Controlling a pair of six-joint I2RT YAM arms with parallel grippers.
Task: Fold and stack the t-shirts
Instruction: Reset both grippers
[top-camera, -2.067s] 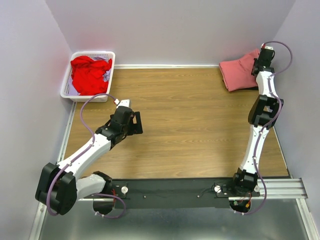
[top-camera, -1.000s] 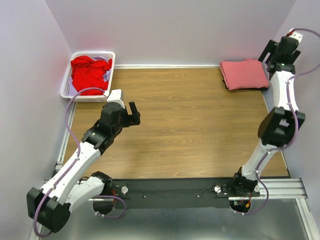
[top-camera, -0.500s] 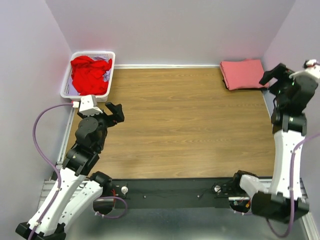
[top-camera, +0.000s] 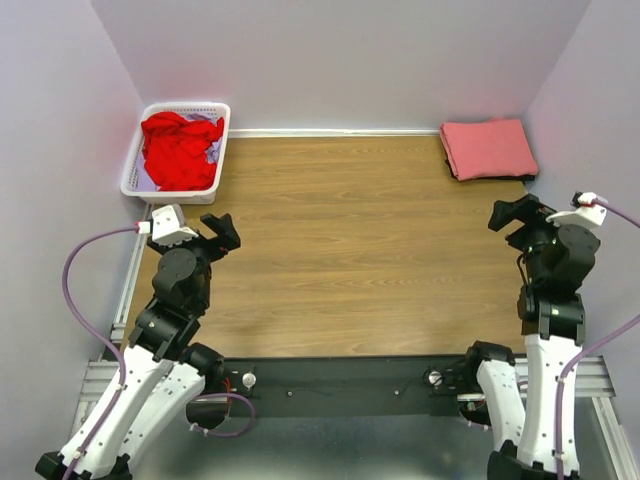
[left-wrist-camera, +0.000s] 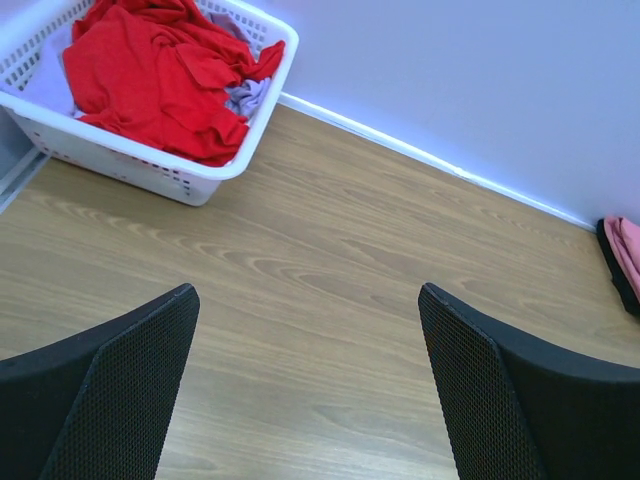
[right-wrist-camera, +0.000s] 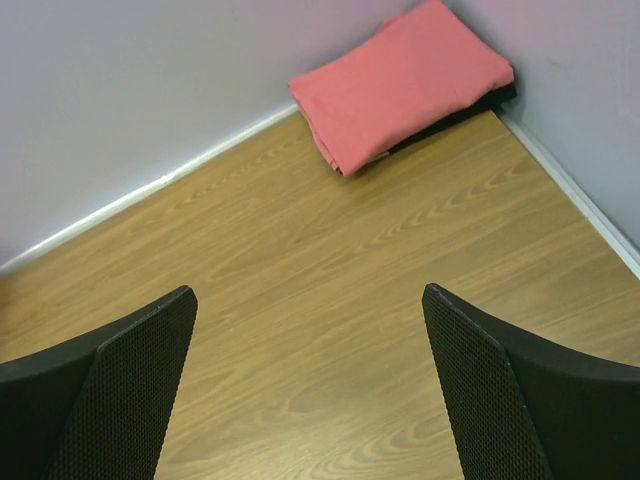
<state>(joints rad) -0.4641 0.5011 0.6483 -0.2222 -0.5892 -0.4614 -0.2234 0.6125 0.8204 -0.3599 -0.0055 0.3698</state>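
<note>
Red t-shirt (top-camera: 178, 150) sits crumpled in white lattice basket (top-camera: 186, 105), upper left, likely next to fold. Salmon-pink t-shirt (top-camera: 488, 148) lies folded upper right over black t-shirt (right-wrist-camera: 470, 107), starting the stack. Over wood tabletop (top-camera: 360, 230), left end effector (top-camera: 224, 232) and right end effector (top-camera: 512, 214) are spread, empty.

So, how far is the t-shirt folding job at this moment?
Done: the salmon-pink shirt lies folded on a black shirt in the far right corner. In hand: nothing; the left end effector and right end effector are both open and empty above the table. Left: the red shirt is crumpled in the white basket, not yet folded or stacked.
</note>
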